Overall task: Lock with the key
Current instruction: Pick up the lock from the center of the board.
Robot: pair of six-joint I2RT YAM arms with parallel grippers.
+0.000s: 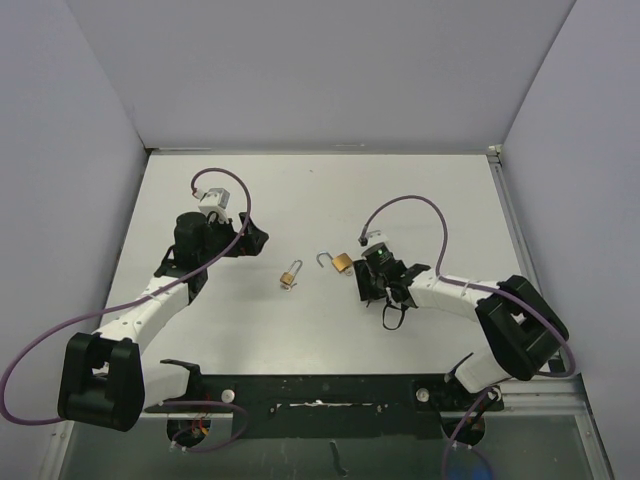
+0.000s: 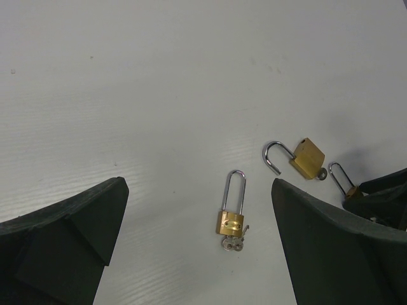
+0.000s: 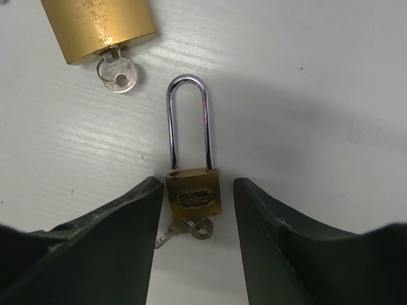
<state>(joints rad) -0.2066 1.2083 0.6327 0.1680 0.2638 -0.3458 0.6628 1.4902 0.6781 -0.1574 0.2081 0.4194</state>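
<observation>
Bracketing a brass long-shackle padlock (image 3: 194, 198), the right gripper (image 3: 195, 183) sits a little toward the right edge from the middle of the table (image 1: 420, 180). Its jaws are partly open. One finger stands on each side of the lock body with a thin gap on both sides, so they close on nothing. That lock lies flat, both legs of its shackle are seated in the body, and a small bunch of keys (image 3: 191, 227) hangs from its underside between the fingers.

Just past the fingertips, about midway between the left and right edges, lies the open padlock (image 3: 98, 25). Its shackle is swung out of the body and a single key (image 3: 119, 73) sits in its keyhole, pointing back toward the right gripper.

A little toward the left edge from there, and apart from the other two, a third padlock (image 2: 230, 222) lies flat with its long shackle shut. Its own keys (image 2: 233, 242) are at the foot of the body.

Farther back, toward the far-left corner, the left gripper (image 2: 197, 190) hangs above the surface. Its jaws are spread wide and hold nothing, and the third padlock shows on the table between its fingers in the wrist view
</observation>
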